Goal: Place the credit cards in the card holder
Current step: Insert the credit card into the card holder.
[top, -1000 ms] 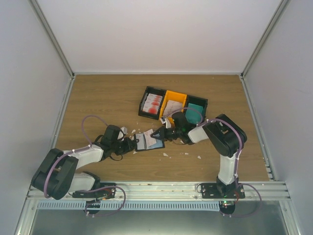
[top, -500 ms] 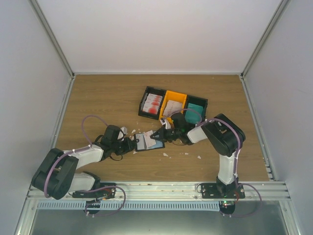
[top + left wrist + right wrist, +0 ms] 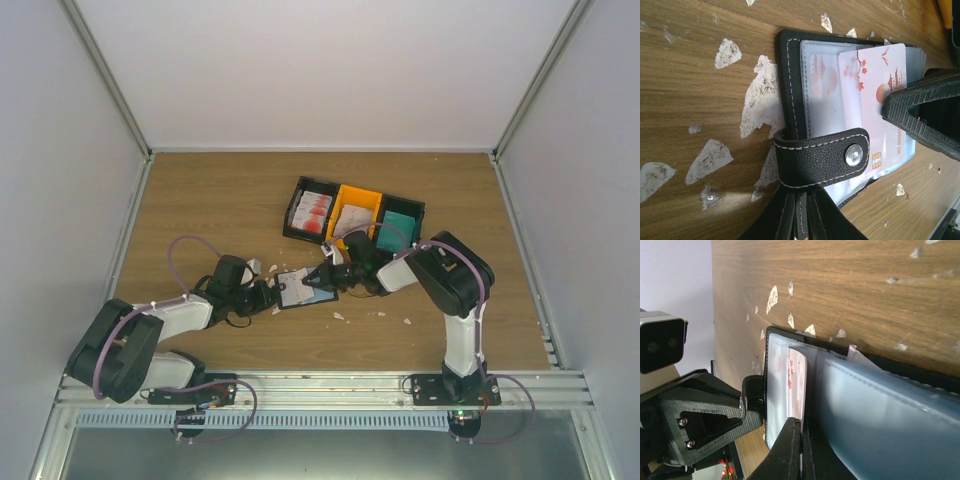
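Card holder [image 3: 293, 290] lies open on the tabletop [image 3: 200, 210], centre of the top view, between both arms. Left jaws nearly closed, pinching its edge at the bottom of the left wrist view. Right jaws fully closed on a red-and-white credit card [image 3: 867, 85] lying over the holder's clear pockets. Can't tell if it's slotted in. White scraps [image 3: 710, 160] lie around.

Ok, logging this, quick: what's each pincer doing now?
Left pincer: shut on the card holder.
Right pincer: shut on a red-and-white credit card.
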Available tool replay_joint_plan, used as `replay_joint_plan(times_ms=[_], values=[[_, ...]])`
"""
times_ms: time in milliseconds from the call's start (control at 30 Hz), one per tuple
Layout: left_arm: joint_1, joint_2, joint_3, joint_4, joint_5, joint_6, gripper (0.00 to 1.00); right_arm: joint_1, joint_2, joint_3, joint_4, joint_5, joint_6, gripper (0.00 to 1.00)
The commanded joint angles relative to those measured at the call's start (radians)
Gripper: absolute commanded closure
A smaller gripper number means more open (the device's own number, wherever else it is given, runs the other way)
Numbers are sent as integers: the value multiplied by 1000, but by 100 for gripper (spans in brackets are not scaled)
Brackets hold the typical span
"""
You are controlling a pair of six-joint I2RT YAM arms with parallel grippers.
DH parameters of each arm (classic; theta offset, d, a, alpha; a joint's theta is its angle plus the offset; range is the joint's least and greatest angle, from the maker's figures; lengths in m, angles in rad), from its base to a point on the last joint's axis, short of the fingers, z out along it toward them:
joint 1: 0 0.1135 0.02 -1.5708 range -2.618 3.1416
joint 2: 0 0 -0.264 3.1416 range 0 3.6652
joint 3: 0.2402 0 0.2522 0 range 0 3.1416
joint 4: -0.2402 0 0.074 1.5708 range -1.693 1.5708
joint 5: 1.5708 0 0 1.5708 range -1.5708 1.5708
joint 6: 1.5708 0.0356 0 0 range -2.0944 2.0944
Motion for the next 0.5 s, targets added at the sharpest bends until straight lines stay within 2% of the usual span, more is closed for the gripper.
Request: replay_joint_plan(times_ms=[0, 200, 467], values=[[-4, 26, -18, 19, -11, 17, 90, 28, 42, -4, -82, 27, -5, 99], [-4, 39, -3, 44, 31, 28, 90, 45, 52, 25, -124, 34, -27, 97], [-3, 68, 4, 93, 109, 39, 90, 56, 54, 36, -135, 36, -33, 99]])
